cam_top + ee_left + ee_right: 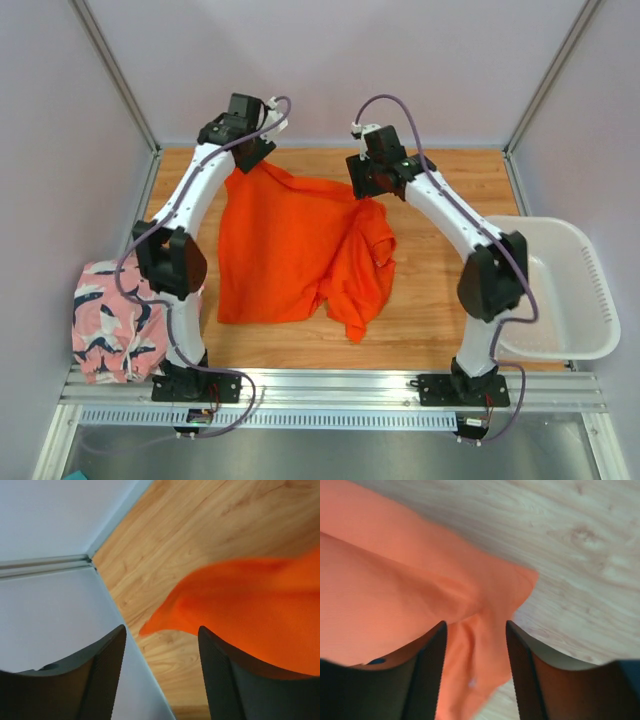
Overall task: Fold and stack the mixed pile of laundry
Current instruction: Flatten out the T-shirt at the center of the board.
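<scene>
1. Wooden tabletop (440,300) inside a pale-walled enclosure: a bright orange garment (290,250) lies spread mid-table, rumpled along its right side.
2. Left gripper (256,150) hovers at the garment's far left corner, jaws apart; its wrist view shows bare wood and wall between the fingers (107,670), with the orange corner just beyond them.
3. Right gripper (368,182) sits over the far right corner, jaws likewise apart, with orange cloth showing in the gap between its fingers (432,665).
4. Pink patterned garment (110,320) lies folded on the table's near left corner, beside the left arm.
5. White slotted basket (590,290) stands at the right edge, well apart from the orange garment.
</scene>
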Controlling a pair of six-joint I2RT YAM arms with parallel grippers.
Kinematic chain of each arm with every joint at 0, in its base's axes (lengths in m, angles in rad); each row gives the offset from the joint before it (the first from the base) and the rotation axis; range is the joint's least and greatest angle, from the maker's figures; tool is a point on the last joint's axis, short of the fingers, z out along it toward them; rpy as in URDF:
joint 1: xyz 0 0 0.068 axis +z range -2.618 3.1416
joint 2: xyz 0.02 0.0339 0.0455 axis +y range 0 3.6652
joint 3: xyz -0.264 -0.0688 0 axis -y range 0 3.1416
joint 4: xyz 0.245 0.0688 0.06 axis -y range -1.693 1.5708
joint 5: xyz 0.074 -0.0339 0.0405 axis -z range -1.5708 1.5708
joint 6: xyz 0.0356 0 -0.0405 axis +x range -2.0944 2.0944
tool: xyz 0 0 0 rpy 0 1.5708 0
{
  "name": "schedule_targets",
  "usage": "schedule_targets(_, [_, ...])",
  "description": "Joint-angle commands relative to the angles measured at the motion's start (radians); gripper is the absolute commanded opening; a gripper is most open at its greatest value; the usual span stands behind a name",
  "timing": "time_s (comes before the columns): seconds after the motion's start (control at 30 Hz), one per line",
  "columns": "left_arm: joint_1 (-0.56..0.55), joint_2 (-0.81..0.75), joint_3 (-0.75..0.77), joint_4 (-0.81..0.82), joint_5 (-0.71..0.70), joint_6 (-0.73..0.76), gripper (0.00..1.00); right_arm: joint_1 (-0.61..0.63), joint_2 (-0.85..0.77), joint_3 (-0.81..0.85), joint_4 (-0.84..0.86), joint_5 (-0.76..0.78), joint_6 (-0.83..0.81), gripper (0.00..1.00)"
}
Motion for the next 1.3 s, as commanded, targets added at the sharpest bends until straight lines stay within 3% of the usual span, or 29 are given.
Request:
schedule_targets(0.0, [0.007, 0.143, 0.141, 0.100, -0.177, -0.013, 0.70, -0.055, 0.221, 0.269, -0.033, 0.129, 0.130, 0.57])
schedule_targets(0.1, [0.010, 0.203, 0.247, -0.062, -0.060, -0.100, 0.77, -0.064, 0.259, 0.388, -0.170, 0.220, 0.258, 0.60])
schedule_targets(0.17, [0.010, 0.075, 0.120, -0.066, 0.134, -0.137, 0.81, -0.057, 0.155, 0.292, -0.167, 0.251, 0.315, 0.62])
schedule_targets(0.2, [0.010, 0.010, 0.045, -0.054, 0.210, -0.128, 0.81, -0.057, 0.109, 0.163, -0.160, 0.261, 0.376, 0.63])
schedule_targets(0.23, [0.011, -0.122, -0.110, -0.043, 0.282, -0.113, 0.81, -0.052, 0.000, 0.096, -0.155, 0.281, 0.411, 0.62])
schedule_targets(0.27, [0.008, -0.191, -0.186, -0.040, 0.415, -0.087, 0.80, -0.046, -0.054, 0.007, -0.149, 0.291, 0.436, 0.62])
schedule_targets(0.37, [-0.002, -0.410, -0.449, -0.129, 0.572, 0.063, 0.77, 0.014, -0.249, -0.292, -0.135, 0.311, 0.537, 0.59])
schedule_targets(0.53, [-0.035, -0.636, -0.931, -0.108, 0.441, 0.269, 0.75, 0.037, -0.448, -0.620, -0.144, 0.194, 0.694, 0.42])
schedule_targets(0.63, [-0.036, -0.665, -1.113, -0.010, 0.291, 0.334, 0.76, 0.035, -0.501, -0.763, -0.112, 0.136, 0.747, 0.37])
schedule_targets(0.77, [-0.036, -0.656, -1.236, 0.202, 0.182, 0.397, 0.78, 0.037, -0.475, -0.892, 0.032, 0.036, 0.795, 0.41])
schedule_targets(0.9, [-0.036, -0.599, -1.282, 0.299, 0.171, 0.391, 0.79, 0.037, -0.415, -0.935, 0.155, -0.066, 0.824, 0.46])
schedule_targets(1.03, [-0.036, -0.527, -1.346, 0.369, 0.142, 0.394, 0.76, 0.035, -0.355, -0.975, 0.221, -0.081, 0.855, 0.46])
schedule_targets(1.13, [-0.036, -0.472, -1.371, 0.434, 0.127, 0.383, 0.69, 0.034, -0.294, -0.992, 0.238, -0.062, 0.867, 0.39])
schedule_targets(1.2, [-0.036, -0.441, -1.368, 0.449, 0.131, 0.363, 0.57, 0.032, -0.277, -0.997, 0.249, -0.050, 0.869, 0.29])
schedule_targets(1.23, [-0.038, -0.434, -1.365, 0.457, 0.139, 0.355, 0.48, 0.023, -0.277, -1.000, 0.259, -0.053, 0.872, 0.24])
schedule_targets(1.27, [-0.036, -0.426, -1.365, 0.461, 0.142, 0.351, 0.31, 0.017, -0.280, -1.000, 0.262, -0.056, 0.873, 0.12])
